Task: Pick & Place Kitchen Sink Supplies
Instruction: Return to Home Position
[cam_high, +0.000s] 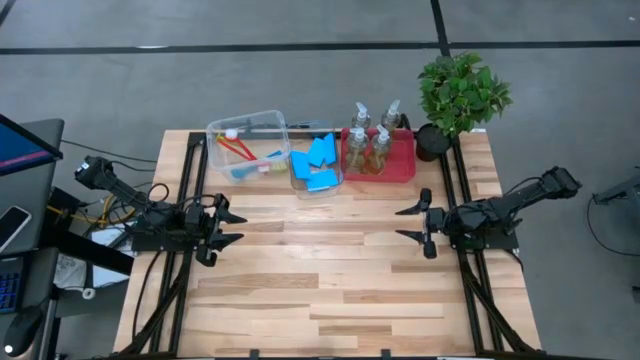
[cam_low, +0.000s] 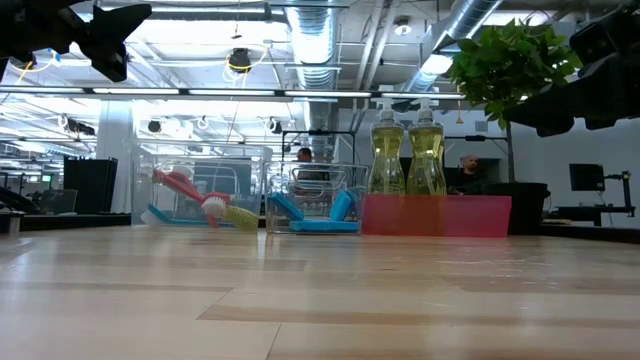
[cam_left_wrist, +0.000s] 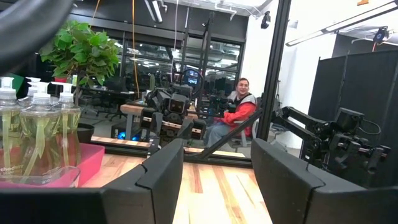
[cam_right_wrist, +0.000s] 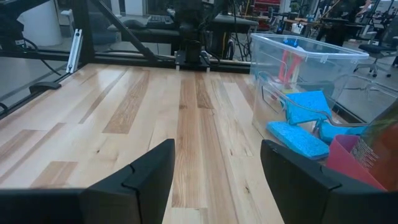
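Observation:
Several clear pump bottles of yellow-green liquid stand upright in a red tray at the table's far edge. Blue sponges lie in a small clear bin, some leaning on its walls. Red, blue and green brushes lie in a larger clear bin to the left. My left gripper stands open at the table's left edge, above the wood. My right gripper stands open at the right edge. Both point toward the table's middle and have nothing between their fingers.
A potted green plant stands at the far right corner beside the red tray. Bare wood spans the middle and near part of the table. In the left wrist view a person sits in the room beyond the table.

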